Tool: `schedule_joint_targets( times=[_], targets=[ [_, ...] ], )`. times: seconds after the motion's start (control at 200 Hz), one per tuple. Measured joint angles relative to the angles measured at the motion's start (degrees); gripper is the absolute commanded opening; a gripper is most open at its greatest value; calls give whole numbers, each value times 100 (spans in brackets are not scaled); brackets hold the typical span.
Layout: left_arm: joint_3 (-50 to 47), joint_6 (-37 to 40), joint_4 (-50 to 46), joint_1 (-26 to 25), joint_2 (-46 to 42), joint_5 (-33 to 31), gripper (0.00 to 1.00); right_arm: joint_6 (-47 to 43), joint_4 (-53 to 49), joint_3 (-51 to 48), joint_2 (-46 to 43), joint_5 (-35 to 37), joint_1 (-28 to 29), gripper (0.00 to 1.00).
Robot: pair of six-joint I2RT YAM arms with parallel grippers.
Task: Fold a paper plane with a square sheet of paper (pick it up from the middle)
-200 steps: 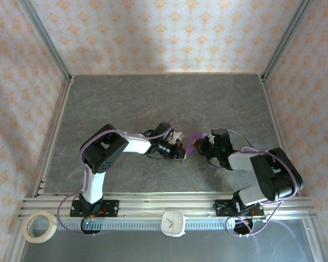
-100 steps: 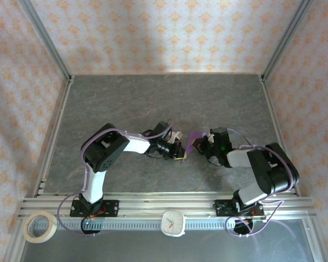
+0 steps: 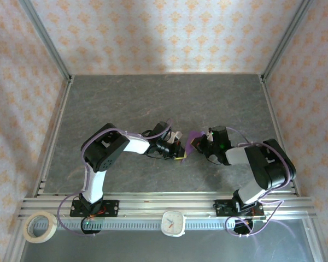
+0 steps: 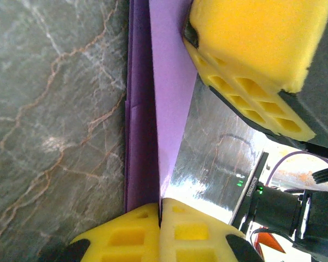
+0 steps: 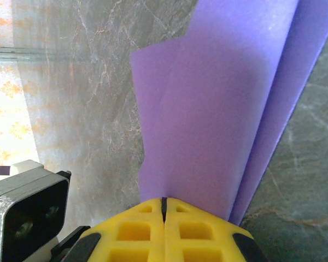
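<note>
Where the two arms meet: the middle of the grey marbled table (image 3: 126,103), inside the wallpapered enclosure.
Left arm (image 3: 106,150): reaches rightward from its base, with the wrist low over the table.
Right arm (image 3: 265,166): elbow bent, forearm pointing left toward the other wrist.
Tape roll (image 3: 40,226): lies flat at the near left corner, well apart from the work.
Clock (image 3: 173,222): white, on the near rail between the two arm bases.
Purple sheet of paper (image 3: 195,143): folded into long overlapping layers and spanning the short gap between the two grippers. It sits close over the table; whether it touches the surface cannot be told.
Left gripper (image 4: 159,215): clenched, its yellow pads pressed together on one end of the folded paper.
Right gripper (image 5: 164,210): clenched, its yellow pads meeting on the opposite end of the layers. The two grippers are near each other, with the paper between them.
</note>
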Motion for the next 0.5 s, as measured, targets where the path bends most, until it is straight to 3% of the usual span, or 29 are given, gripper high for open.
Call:
schedule_joint_targets(
  times=[0.24, 0.5],
  targets=[
    [-33, -68, 109, 33, 31, 83, 0, -63, 76, 44, 208, -96, -37, 3],
    [-33, 175, 39, 35, -33, 61, 21, -105, 35, 76, 236, -151, -59, 3]
  ],
)
